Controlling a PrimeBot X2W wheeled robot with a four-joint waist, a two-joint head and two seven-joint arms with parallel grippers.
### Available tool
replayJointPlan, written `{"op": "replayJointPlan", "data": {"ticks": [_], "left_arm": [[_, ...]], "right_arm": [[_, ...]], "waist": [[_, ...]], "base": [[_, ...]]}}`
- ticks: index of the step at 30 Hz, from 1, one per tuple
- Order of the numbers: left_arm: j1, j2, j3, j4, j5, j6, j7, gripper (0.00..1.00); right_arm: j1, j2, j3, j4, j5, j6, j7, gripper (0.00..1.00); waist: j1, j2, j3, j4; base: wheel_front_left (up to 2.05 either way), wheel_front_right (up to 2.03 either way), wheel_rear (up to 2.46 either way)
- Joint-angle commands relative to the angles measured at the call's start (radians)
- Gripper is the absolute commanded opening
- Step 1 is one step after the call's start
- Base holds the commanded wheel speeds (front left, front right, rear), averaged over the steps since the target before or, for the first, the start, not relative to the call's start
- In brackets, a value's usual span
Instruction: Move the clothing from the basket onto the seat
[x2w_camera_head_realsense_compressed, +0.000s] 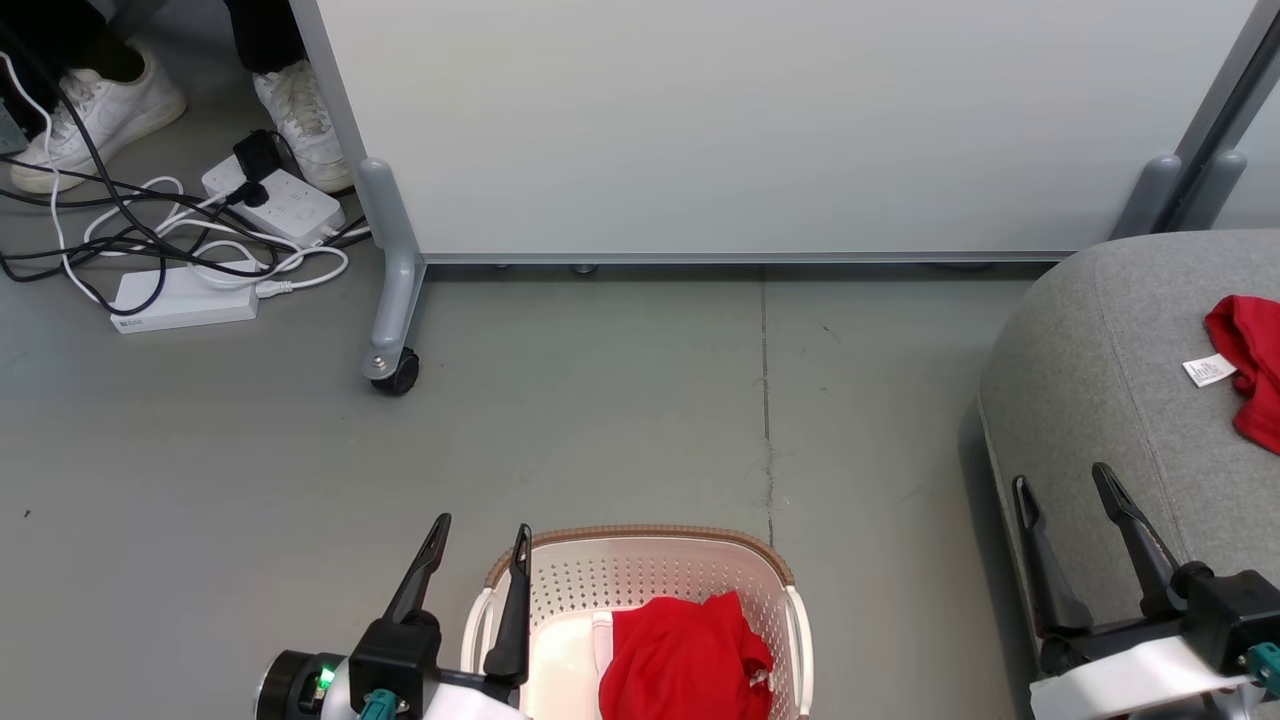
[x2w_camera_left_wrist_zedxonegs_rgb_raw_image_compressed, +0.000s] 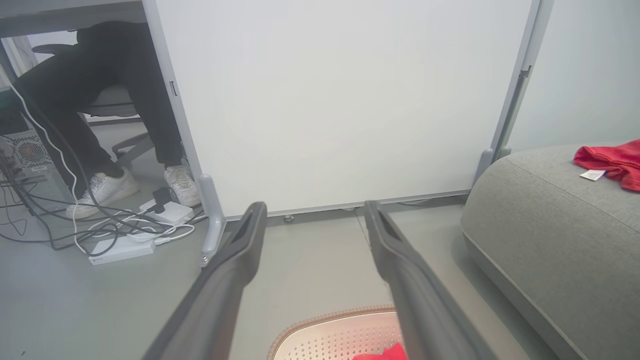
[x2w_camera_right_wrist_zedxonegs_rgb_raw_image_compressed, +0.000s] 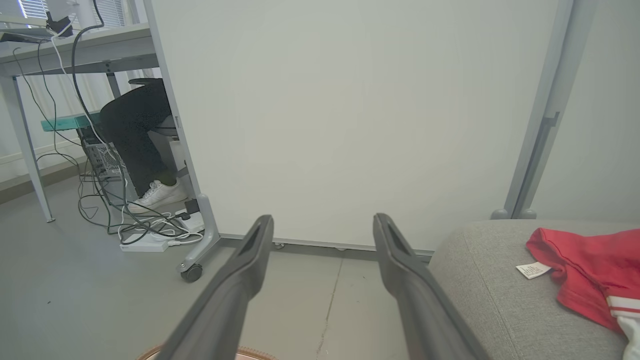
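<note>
Two grippers: we are reading the left gripper (x2w_camera_head_realsense_compressed: 478, 535) and the right gripper (x2w_camera_head_realsense_compressed: 1060, 480) alike as spread wide and carrying nothing.
Cables: a tangle with power strips (x2w_camera_head_realsense_compressed: 185, 300) is lying on the far left floor beside a person's white shoes (x2w_camera_head_realsense_compressed: 100, 115), well apart from the work.
Left arm: the left gripper is hanging at the near left, fingers pointing far, its right finger crossing the left rim of the basket (x2w_camera_head_realsense_compressed: 640, 533) in the head view.
Basket: it is sitting on the floor at the near middle, just right of the left gripper.
Clothing (x2w_camera_head_realsense_compressed: 685, 655): a bunched red heap is filling the right half of the basket. It is lying to the right of the left fingertips, nearer than them and below them. We are finding no clear long axis, and its near part is running out of the picture.
Nearer arm: we are judging the left, which would be swinging right, drawing back and dipping into the basket.
Right arm: the right gripper is hanging at the near right, before the near left edge of the seat (x2w_camera_head_realsense_compressed: 1100, 400), well apart from the basket.
Seat: it is taking up the right side, and a second red garment (x2w_camera_head_realsense_compressed: 1250, 360) with a white tag (x2w_camera_head_realsense_compressed: 1208, 370) is lying on its right part.
</note>
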Motion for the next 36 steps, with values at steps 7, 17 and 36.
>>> {"op": "replayJointPlan", "data": {"ticks": [7, 17, 36], "left_arm": [[-0.02, 0.004, -0.003, 0.005, -0.009, -0.002, 0.0, 1.0], [-0.022, 0.004, -0.01, 0.01, -0.01, -0.009, 0.0, 1.0], [-0.225, 0.004, -0.108, 0.095, 0.042, -0.074, 0.0, 1.0]], "right_arm": [[-0.013, -0.004, -0.003, 0.006, 0.009, 0.0, -0.005, 1.0], [-0.015, -0.004, -0.008, 0.001, 0.006, 0.0, -0.005, 1.0], [-0.143, -0.027, -0.09, -0.045, -0.063, 0.0, -0.005, 1.0]], "waist": [[0.0, 0.0, -0.001, -0.001], [0.0, 0.0, 0.006, -0.001], [0.0, 0.0, 0.359, -0.056]], "base": [[0.0, 0.0, 0.0], [0.0, 0.0, 0.0], [0.0, 0.0, 0.0]]}}
